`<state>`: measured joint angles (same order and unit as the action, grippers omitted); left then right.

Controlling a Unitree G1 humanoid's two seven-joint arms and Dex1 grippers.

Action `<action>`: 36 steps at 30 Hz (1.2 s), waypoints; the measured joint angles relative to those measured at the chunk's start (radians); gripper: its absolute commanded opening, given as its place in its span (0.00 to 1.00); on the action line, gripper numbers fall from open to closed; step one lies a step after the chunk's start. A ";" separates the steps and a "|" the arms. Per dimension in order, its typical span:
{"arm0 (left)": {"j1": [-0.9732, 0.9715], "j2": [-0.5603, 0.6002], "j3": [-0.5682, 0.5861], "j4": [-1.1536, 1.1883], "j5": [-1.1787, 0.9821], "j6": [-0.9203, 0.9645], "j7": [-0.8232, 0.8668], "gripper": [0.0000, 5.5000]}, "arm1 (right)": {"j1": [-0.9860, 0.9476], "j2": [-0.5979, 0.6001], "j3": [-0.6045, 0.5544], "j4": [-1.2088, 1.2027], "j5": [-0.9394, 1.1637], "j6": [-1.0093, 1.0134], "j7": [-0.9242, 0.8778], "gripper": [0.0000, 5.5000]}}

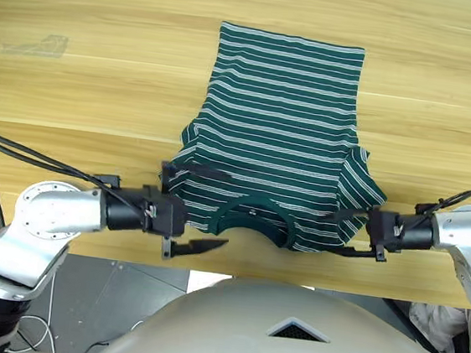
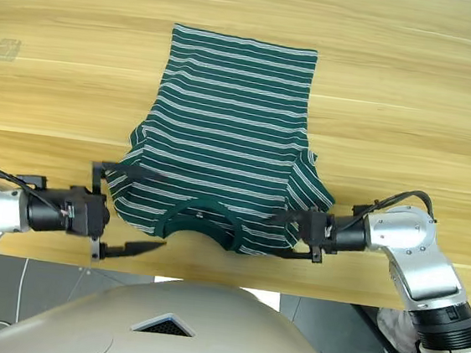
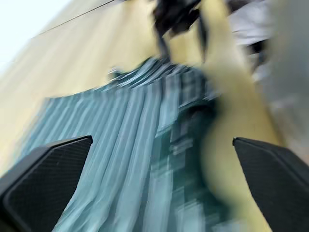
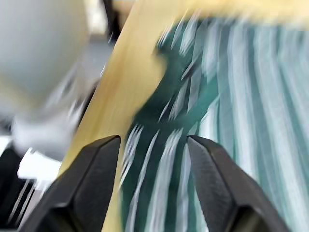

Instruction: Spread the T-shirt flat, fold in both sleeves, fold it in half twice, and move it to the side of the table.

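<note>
Shirt position: the T-shirt point(image 1: 278, 130), dark green with white stripes, lies on the tabletop point(image 1: 74, 109) about midway between its left and right sides. The collar point(image 1: 253, 210) sits close to the near edge and the hem point(image 1: 292, 39) points toward the far edge. The hem runs straight. The shoulder end is wider and rumpled, and the right sleeve point(image 1: 367, 189) flares outward.

Left gripper point(image 1: 201, 209): I find it at the shirt's near-left corner with the jaws spread wide. One finger lies over the shoulder fabric, and the other hangs just short of the near edge of the tabletop. It has hold of nothing.

Right gripper point(image 2: 290, 235): it sits at the near-right corner by the flared sleeve. The jaws are parted by a smaller gap, with striped cloth showing between them in the right wrist view. I see no fabric pinched.

Room: bare wood runs out on both sides of the shirt and beyond the hem. A faint grey mark point(image 1: 34, 44) lies well off toward the far-left corner. At the near edge both grippers work with very little margin.
</note>
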<state>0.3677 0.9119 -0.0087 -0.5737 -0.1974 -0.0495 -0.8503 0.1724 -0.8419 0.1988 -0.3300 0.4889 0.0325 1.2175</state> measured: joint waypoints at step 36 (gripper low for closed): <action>0.242 -0.052 0.184 0.310 0.604 -0.282 0.340 0.98 | -0.120 0.170 0.086 0.281 -0.686 -0.238 -0.476 0.46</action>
<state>0.6093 0.8599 0.1755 -0.2636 0.4063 -0.3318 -0.5099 0.0519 -0.6718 0.2849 -0.0485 -0.1972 -0.2057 0.7412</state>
